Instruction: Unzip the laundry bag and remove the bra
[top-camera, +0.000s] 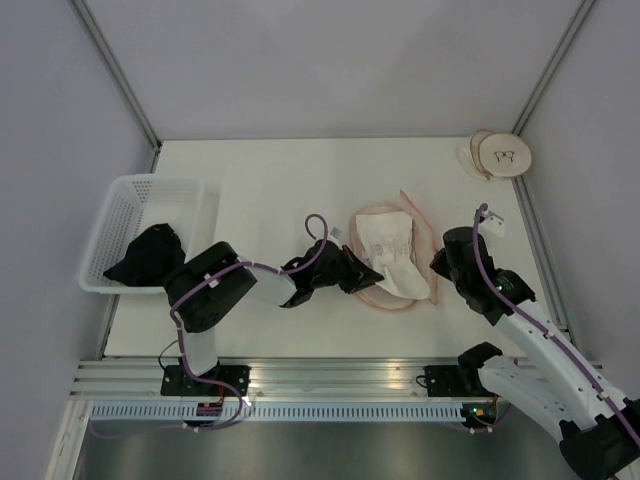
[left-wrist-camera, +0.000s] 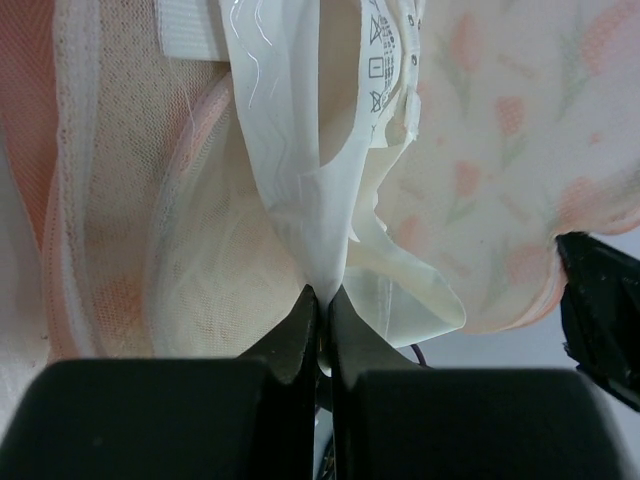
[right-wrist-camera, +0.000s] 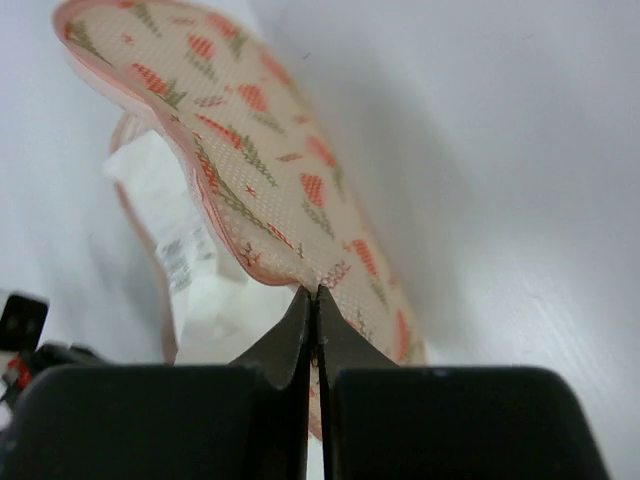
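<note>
White tabletop; at its left edge a lattice basket holding black cloth; right of centre lies the bag, unzipped, its upper flap lifted; the right fingers are pinched shut on its pink rim; the white bra lies in the opening, and the left fingers are clamped on its fabric.

A white plastic lattice basket holds a crumpled black cloth garment (at its near end). Well away from the basket, far to its right, lies a round cream pouch.
</note>
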